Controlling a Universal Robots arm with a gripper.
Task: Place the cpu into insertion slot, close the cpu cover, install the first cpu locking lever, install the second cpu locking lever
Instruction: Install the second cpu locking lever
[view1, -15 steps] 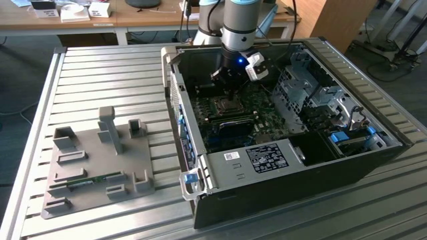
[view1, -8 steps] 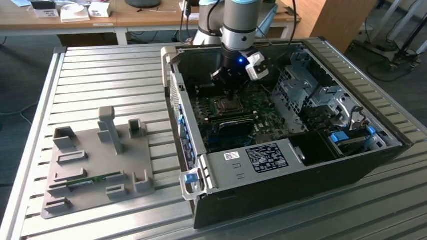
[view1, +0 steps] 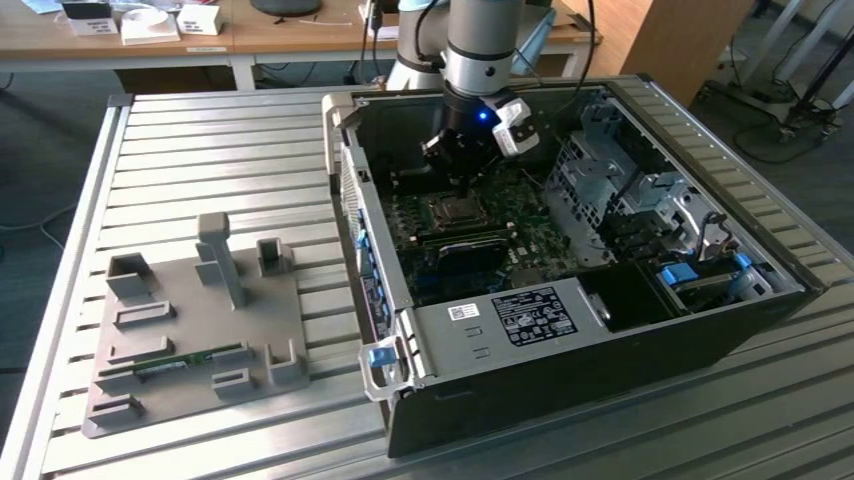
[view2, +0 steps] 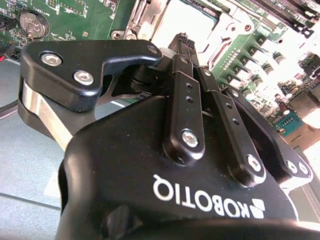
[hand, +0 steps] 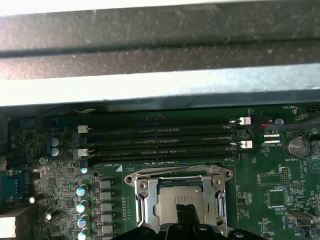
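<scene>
Inside the open computer case (view1: 561, 330), my gripper (view1: 458, 180) hangs just above the insertion slot (view1: 451, 211) on the green board. In the first wrist view the silver cpu cover (hand: 142, 200) lies flat over the socket. The cpu (hand: 167, 207) shows its grey metal top through the cover's window. My gripper's black fingers (hand: 187, 216) come together over the chip's middle with nothing between them. The second wrist view shows the gripper (view2: 184, 39) from behind, its fingers meeting at the tip above the bright socket. Whether the tips touch the chip I cannot tell.
Long black memory slots (hand: 160, 140) run beside the socket, with the case's dark wall (hand: 150, 85) beyond them. A coin battery (hand: 296, 146) sits on the board. A metal drive cage (view1: 627, 190) stands at the exterior view's right. A grey fixture (view1: 200, 320) rests on the ribbed table.
</scene>
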